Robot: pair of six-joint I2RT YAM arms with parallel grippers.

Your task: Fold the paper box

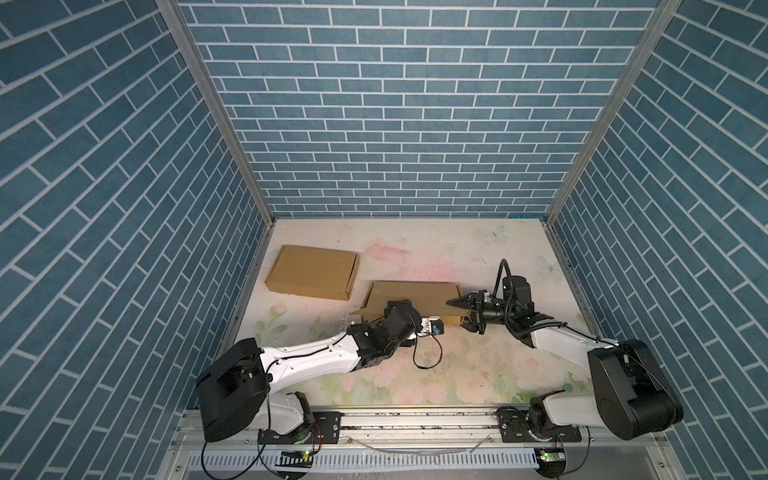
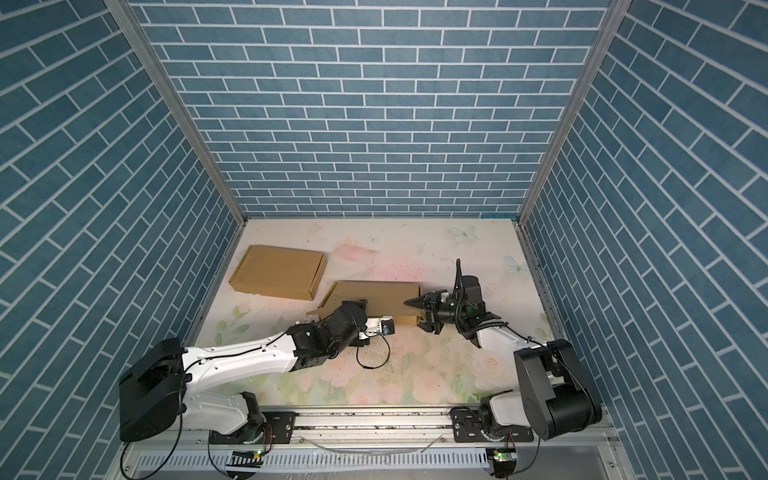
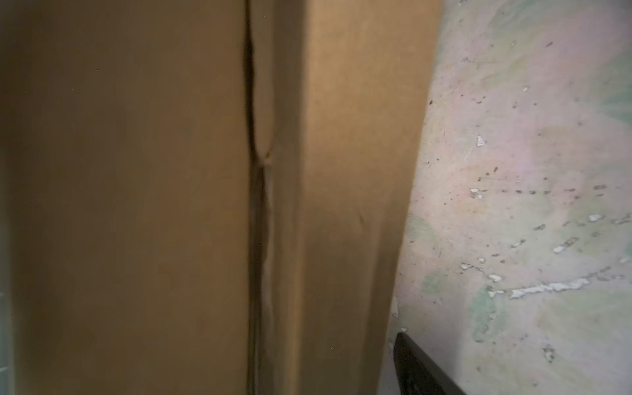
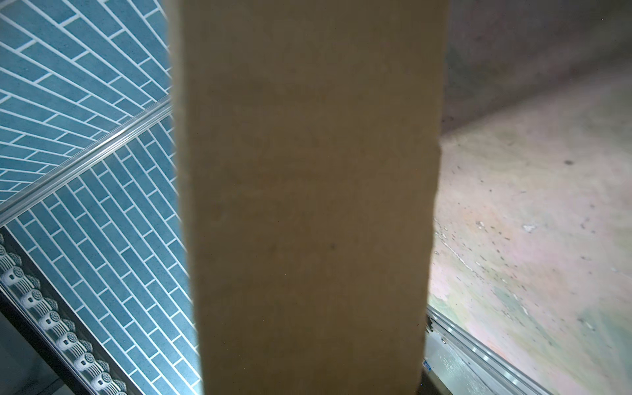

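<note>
Cardboard runs between the jaws of the right claw (image 1: 461, 314). They stand apart astride the 3 o'clock end of the paper box (image 1: 415, 297), one over its top and one past its 6 o'clock wall. Whether they pinch it: cannot tell.

Against the same box's 6 o'clock edge sits the left claw (image 1: 398, 308), hidden under its own wrist in both top views. The left wrist view gives only one black finger (image 3: 420, 369) beside the box wall, so spread or closed: cannot tell.

Count: claws 2, boxes 2.

The paper box lies mid-bench, lid down, interior hidden, with a flap (image 1: 358, 311) sticking out at its 8 o'clock corner. At 10 o'clock lies the second box (image 1: 311, 272), closed, near the bench (image 1: 436, 249) edge and near the first without touching.

Open bench runs from 12 to 3 o'clock, and along 6 o'clock toward the rail (image 1: 415, 419).
</note>
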